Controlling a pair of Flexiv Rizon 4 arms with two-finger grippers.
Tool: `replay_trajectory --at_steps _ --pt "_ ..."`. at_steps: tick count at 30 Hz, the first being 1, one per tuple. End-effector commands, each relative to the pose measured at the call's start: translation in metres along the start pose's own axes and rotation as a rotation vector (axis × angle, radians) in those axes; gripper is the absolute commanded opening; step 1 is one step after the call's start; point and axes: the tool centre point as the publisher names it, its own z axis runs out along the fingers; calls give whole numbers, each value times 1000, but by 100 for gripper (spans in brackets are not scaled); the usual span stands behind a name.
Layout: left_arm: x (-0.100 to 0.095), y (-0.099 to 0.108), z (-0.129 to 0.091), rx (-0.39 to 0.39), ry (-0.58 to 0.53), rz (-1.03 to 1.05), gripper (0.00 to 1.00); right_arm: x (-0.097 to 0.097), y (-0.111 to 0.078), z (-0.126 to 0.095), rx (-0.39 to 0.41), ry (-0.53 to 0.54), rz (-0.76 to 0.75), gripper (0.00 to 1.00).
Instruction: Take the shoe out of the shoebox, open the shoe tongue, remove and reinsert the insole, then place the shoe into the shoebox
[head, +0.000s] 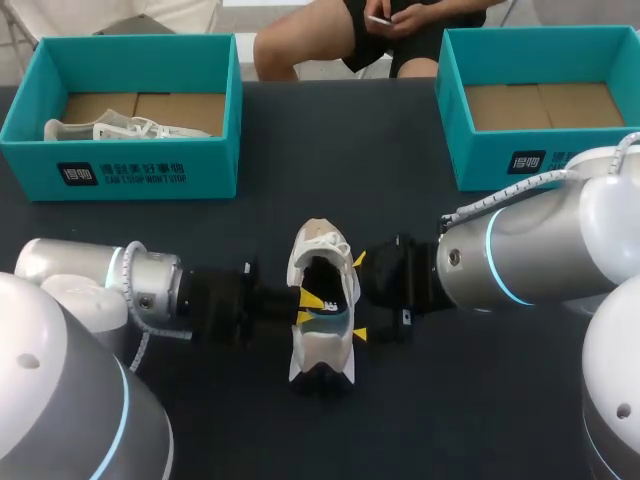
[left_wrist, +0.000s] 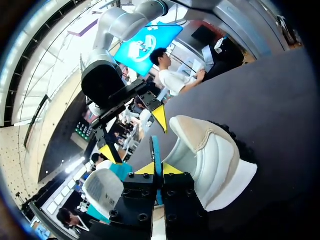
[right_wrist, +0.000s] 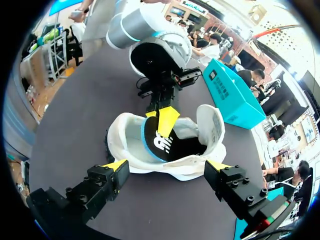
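Shoe (head: 322, 300): off-white cloth upper, matt, woven look. Insole (right_wrist: 159, 142): black, smooth, faint sheen. Table (head: 300, 150): dark matt cover, cloth-like. Left box (head: 130, 165), right box (head: 480, 160): teal card, smooth outside; bare brown cardboard floor inside. Left arm (head: 150, 285), right arm (head: 540, 250): glossy white shells, satin grey metal joints.

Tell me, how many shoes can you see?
2. One white shoe stands in the middle of the table; the other shoe lies in the left shoebox. The box walls may hide more.
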Motion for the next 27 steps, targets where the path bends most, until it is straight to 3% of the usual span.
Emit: replay_trajectory --at_steps 1,2,3,4,6,27 --pt "0 -8 -2 -1 -14 3 0 3 -1 1 -1 -6 1 100" --pt "0 -10 -3 -1 -15 5 9 3 -1 1 -1 -6 1 100" --pt "0 -12 -5 -4 -19 10 29 3 -1 1 -1 -6 1 100" --pt "-1 -14 -6 -3 -21 10 39 3 -1 1 -1 -6 1 100" --pt "-3 -17 -10 -2 -31 13 49 3 -1 1 -1 -6 1 100" --pt "-21 -45 -25 31 -58 30 49 3 -1 1 -1 -6 1 100"
